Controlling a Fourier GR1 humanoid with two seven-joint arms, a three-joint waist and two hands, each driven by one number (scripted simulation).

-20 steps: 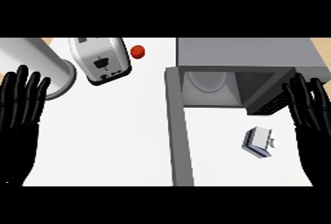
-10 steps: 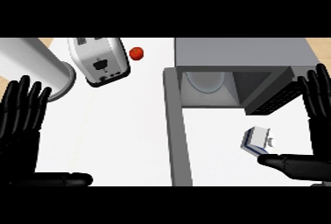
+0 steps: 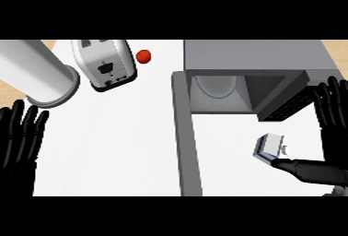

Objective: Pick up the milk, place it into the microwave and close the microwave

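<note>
left hand (image 3: 21, 133) rests at the left edge, fingers straight and spread. a white cylinder (image 3: 35, 71) lies beside a toaster (image 3: 105, 62), then a small red ball (image 3: 144, 56). the microwave (image 3: 252, 73) stands open, door (image 3: 188, 138) swung out. milk carton (image 3: 269, 147) sits on the counter (image 3: 122, 147), right hand (image 3: 329, 138) just beside it, fingers straight, thumb out below the carton.

Milk (image 3: 270, 148) beside right hand (image 3: 332, 138) — microwave (image 3: 252, 78) open
</note>
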